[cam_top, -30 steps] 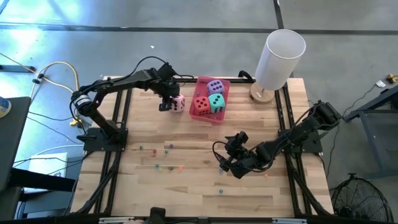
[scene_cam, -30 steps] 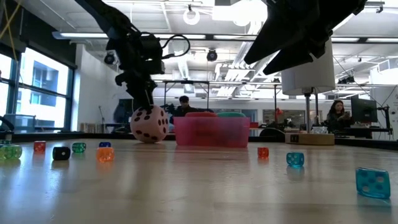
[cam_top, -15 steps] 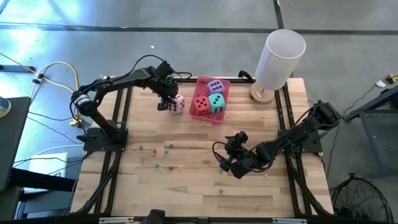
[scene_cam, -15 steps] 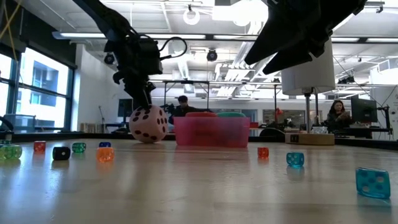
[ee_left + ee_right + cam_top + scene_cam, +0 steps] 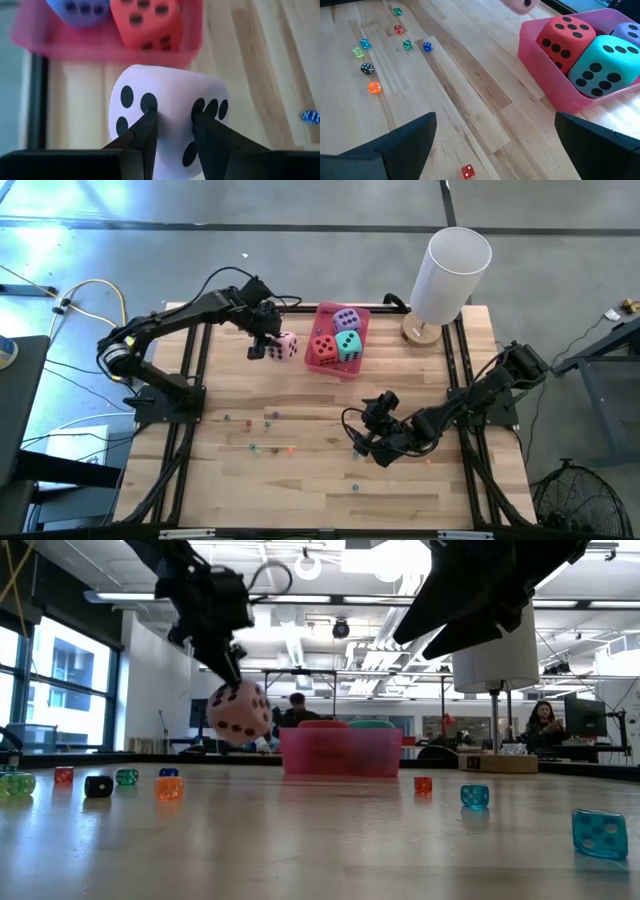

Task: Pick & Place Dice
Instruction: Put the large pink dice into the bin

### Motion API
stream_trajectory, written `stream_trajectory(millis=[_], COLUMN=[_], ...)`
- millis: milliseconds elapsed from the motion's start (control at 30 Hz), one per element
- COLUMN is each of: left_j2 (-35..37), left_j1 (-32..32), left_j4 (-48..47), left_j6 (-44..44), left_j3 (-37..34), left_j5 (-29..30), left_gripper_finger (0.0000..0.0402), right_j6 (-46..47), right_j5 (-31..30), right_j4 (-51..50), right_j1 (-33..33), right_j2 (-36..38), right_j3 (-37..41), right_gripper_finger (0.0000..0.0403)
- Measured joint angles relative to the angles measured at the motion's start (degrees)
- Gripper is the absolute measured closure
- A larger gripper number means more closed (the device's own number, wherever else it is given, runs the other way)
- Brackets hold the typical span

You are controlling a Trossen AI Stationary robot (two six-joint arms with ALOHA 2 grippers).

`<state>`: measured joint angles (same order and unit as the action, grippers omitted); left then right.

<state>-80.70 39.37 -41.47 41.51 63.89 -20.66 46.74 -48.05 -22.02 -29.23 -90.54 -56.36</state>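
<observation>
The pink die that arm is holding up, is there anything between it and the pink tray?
Nothing. In the high view only a narrow strip of bare wood separates the pink die, pinched in the left gripper, from the pink tray.

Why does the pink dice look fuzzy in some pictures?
In the left wrist view the pink die sits right against the lens, pinched by the left gripper, and the tray behind it is blurred. In the low view it looks smeared and light pink against the far room. The high view shows it small but clear.
</observation>
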Motion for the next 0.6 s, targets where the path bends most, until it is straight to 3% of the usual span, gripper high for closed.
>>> stream_trajectory(millis=[333, 600], left_j2=[7.22, 4.73], left_j1=[-3.49, -8.29], left_j4=[8.11, 20.0], left_j6=[-4.01, -6.18], left_j3=[1.23, 1.25], left_j5=[0.99, 1.43], left_gripper_finger=[0.0297, 0.0297], right_j6=[0.11, 1.02], right_j5=[0.02, 0.02], right_j4=[0.46, 1.52], right_j1=[0.0, 0.0], right_j2=[0.0, 0.0], right_j3=[0.0, 0.0], right_gripper_finger=[0.0005, 0.0005])
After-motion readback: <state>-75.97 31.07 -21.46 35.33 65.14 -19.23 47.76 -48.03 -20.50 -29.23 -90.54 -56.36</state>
